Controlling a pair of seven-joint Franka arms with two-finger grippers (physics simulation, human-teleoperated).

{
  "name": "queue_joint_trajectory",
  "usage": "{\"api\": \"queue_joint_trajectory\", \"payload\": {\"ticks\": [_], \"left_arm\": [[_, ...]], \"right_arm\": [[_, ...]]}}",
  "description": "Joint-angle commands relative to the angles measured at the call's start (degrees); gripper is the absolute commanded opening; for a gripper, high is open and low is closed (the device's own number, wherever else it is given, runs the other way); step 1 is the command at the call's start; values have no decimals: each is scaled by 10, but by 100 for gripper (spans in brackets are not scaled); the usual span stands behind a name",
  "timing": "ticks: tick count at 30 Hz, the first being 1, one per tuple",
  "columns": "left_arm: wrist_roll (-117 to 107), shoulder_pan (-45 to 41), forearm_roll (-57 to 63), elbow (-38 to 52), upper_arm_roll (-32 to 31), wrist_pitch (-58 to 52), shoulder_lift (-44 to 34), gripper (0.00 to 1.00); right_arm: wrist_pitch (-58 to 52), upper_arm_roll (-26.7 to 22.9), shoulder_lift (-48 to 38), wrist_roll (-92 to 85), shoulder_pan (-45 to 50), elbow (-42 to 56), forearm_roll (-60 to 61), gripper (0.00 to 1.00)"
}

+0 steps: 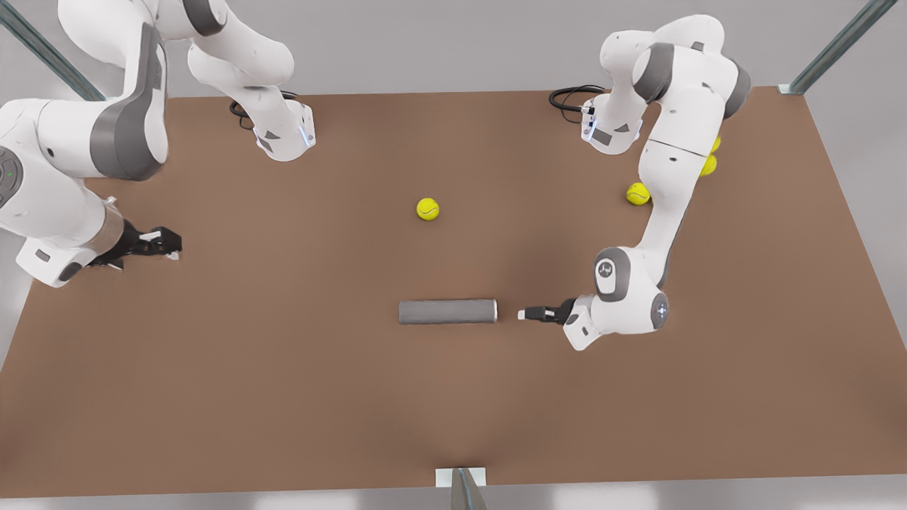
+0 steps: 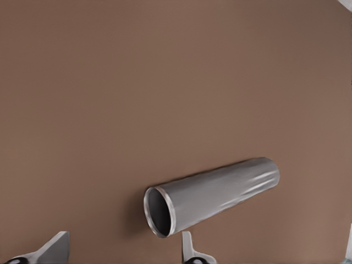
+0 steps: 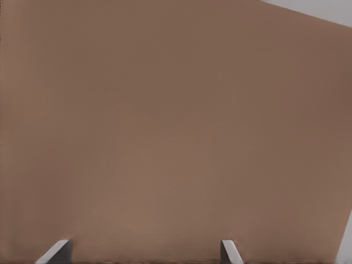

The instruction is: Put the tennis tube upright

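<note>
- Right now the tennis tube (image 1: pixel 447 312) lies flat on its side near the middle of the brown surface (image 1: pixel 283 397).
- Its open silvery rim (image 2: pixel 158 212) faces the left pincer (image 1: pixel 526 314), just off that end at 3 o'clock, spread wide and holding nothing.
- Away at 9 o'clock the right pincer (image 1: pixel 168 245) waits, also spread wide.
- A round tube could roll away if nudged, or slip from a loose pinch.
- Lots of bare room lies all around; the nearest tennis ball (image 1: pixel 427 209) sits well apart at 12 o'clock.
</note>
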Motion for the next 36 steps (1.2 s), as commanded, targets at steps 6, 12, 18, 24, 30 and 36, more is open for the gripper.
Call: {"api": "queue_joint_trajectory", "payload": {"ticks": [6, 12, 18, 24, 30, 36], "left_arm": [[182, 10, -21, 0, -44, 52, 26, 100], [182, 7, -46, 8, -68, 72, 57, 100], [182, 5, -57, 17, -81, 78, 76, 100], [181, -6, -75, 25, -93, 95, 89, 100], [181, -7, -90, 34, -102, 94, 109, 100], [172, -3, -97, 34, -110, 80, 106, 100]], "right_arm": [[-26, 2, -16, 134, -12, -79, 42, 100], [-24, 1, -13, 133, -12, -85, 41, 100], [-12, 1, -14, 128, -14, -85, 42, 100], [-7, -1, -12, 125, -15, -85, 41, 100], [-7, -1, -9, 125, -15, -85, 42, 100], [-7, -2, -9, 123, -15, -88, 46, 100]]}}
